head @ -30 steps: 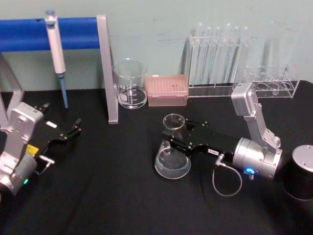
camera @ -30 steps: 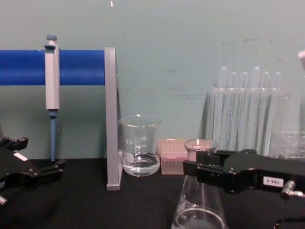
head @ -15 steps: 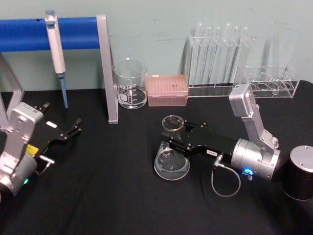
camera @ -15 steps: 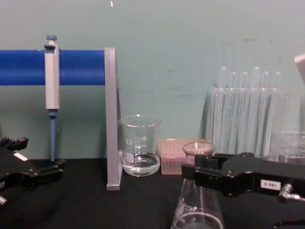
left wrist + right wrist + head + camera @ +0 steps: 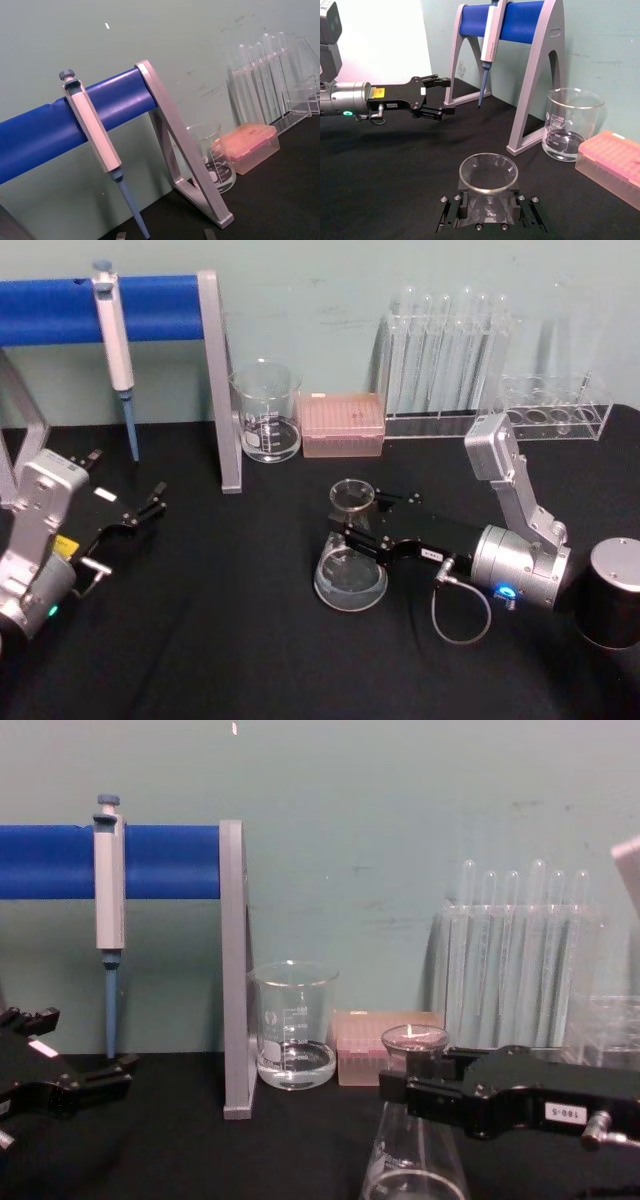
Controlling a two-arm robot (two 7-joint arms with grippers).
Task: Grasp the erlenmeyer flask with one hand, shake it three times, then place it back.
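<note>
Overhead, a lab table draped in black cloth [image 5: 230, 640], with a clear erlenmeyer flask [image 5: 350, 578] a little toward 5 o'clock from the middle of the head view. The right gripper [image 5: 352, 532], a black claw with a small white digit label and a grey cable, reaches in from 4 o'clock. It is clamped on the flask's narrow neck, one finger on each side just under the flared rim.

The right wrist view looks down onto the round mouth of the flask [image 5: 488, 172], with the gripper's fingers pressed to the glass below it. In the chest view the flask [image 5: 413, 1165] stands upright, its cone widening toward 6 o'clock, with a little clear liquid at the base. The base is low, at or just above the cloth; whether it touches cannot be told.

The left gripper [image 5: 150, 508] is parked at 9 o'clock, well apart from the flask, its fingers spread and holding nothing.

From the flask, a glass beaker [image 5: 266, 410] stands toward 11 o'clock, a pink tip box [image 5: 343, 423] at 12 o'clock and a rack of test tubes [image 5: 445, 350] toward 1 o'clock.

As for progress, the grasp is made. The low, upright flask fits either a lift about to begin or a set-down nearly finished, and how many shakes are done cannot be read from this. Letting go of the neck and drawing the arm clear is certainly left
</note>
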